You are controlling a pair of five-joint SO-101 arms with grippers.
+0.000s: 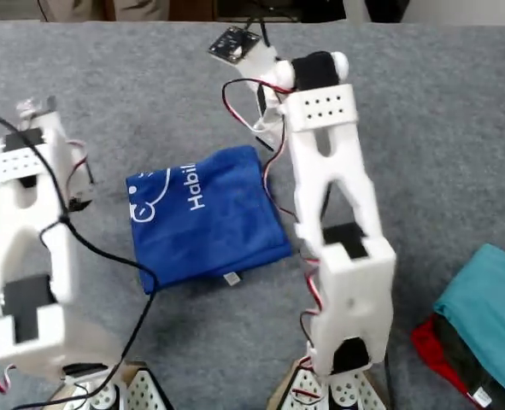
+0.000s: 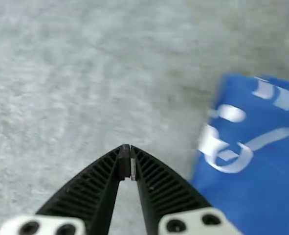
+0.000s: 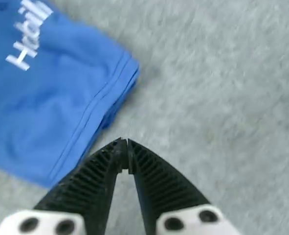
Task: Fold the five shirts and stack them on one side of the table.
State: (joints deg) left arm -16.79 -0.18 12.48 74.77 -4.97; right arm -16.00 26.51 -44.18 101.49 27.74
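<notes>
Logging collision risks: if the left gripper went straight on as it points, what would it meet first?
Probably the bare grey table cover; the shut left gripper points at it. The blue shirt lies off to the side, outside that line, though depth is unclear.

**Three shirts for certain, two arms, one table**

Three shirts can be counted for sure. One blue shirt (image 1: 205, 213) lies by itself. A pile of two sits at the table's edge, one teal shirt (image 1: 487, 295) over one red shirt (image 1: 431, 342). One dark layer (image 1: 455, 352) between those two may be a fourth shirt, but that cannot be told. Two white labels (image 1: 231, 278) show, one by the blue shirt and one at the pile. There are two arms, the left arm (image 1: 26, 248) and the right arm (image 1: 337, 213). Each has one gripper, the left gripper (image 2: 126, 164) and the right gripper (image 3: 124, 155). There is one table (image 1: 423, 128).
</notes>
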